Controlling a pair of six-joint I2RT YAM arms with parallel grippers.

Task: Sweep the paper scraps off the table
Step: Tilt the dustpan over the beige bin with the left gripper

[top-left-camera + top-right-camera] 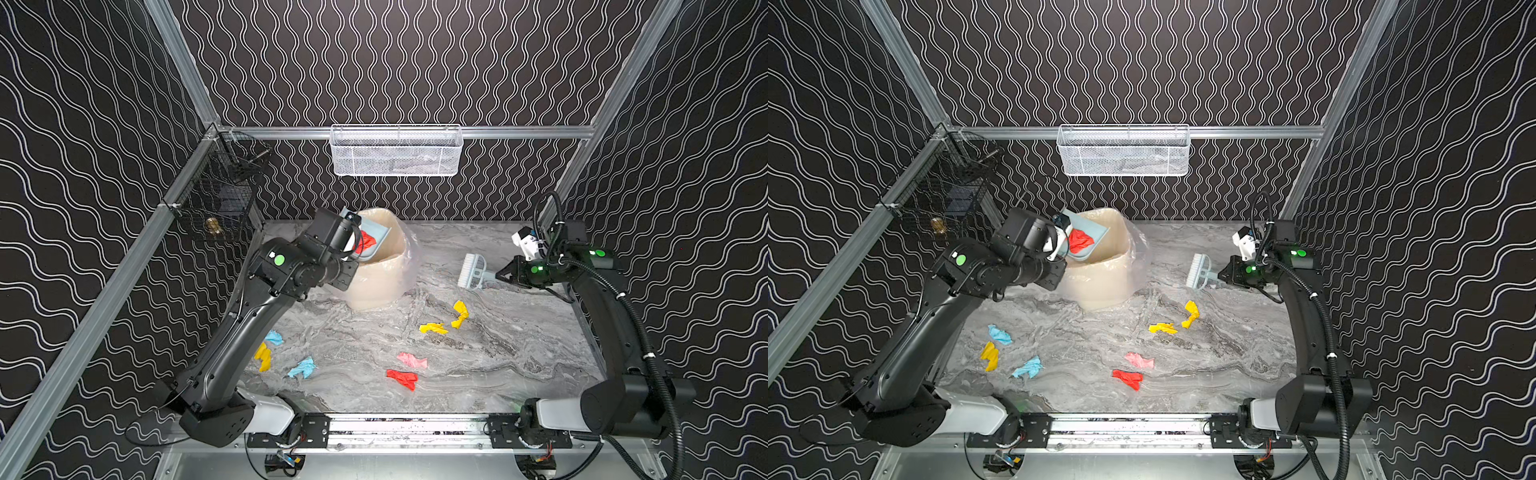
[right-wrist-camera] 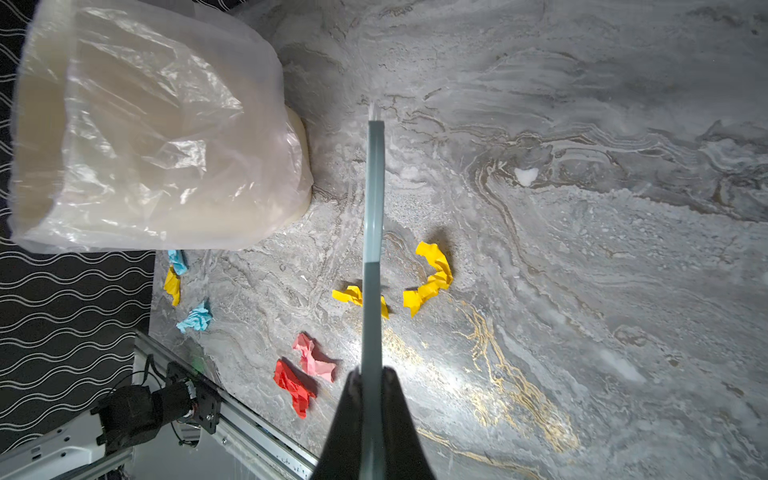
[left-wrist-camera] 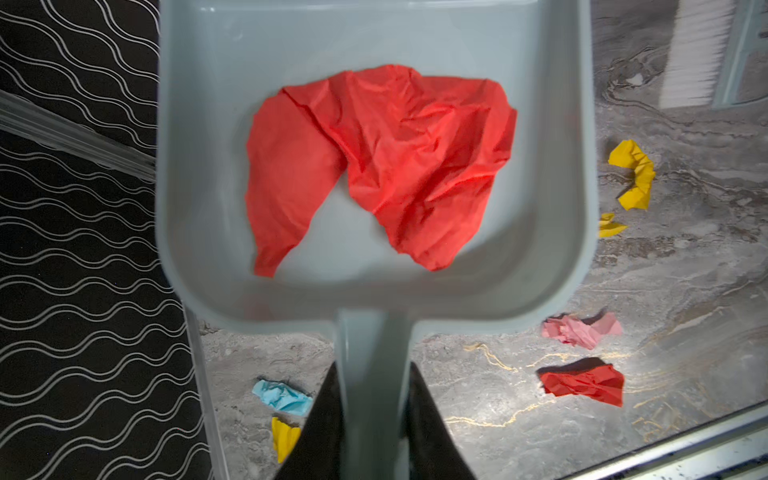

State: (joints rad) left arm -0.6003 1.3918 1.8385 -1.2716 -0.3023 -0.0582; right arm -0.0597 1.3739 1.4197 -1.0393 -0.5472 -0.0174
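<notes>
Left wrist view has the left end effector (image 3: 372,395) closed on the handle of the pan (image 3: 199,166), with one red scrap (image 3: 382,166) lying crumpled on the pan floor. In both top views the pan tilts over the mouth of the bin (image 1: 382,274).

The right end effector (image 2: 372,376) is pinched tight on the brush (image 2: 372,199) handle, well apart from the bin. Seven more scraps (image 1: 411,360) lie scattered on the counter (image 2: 582,291).

The thin scrap may cling to the pan instead of sliding out. It could also drop outside the rim if the tilt is off, and the pan lip could snag the loose liner (image 2: 166,124) and drag the bin.

The pan lip is cut off in the left wrist view, and the pan hides the bin there. The bin's inside is not visible. The bristles do not touch the counter.
</notes>
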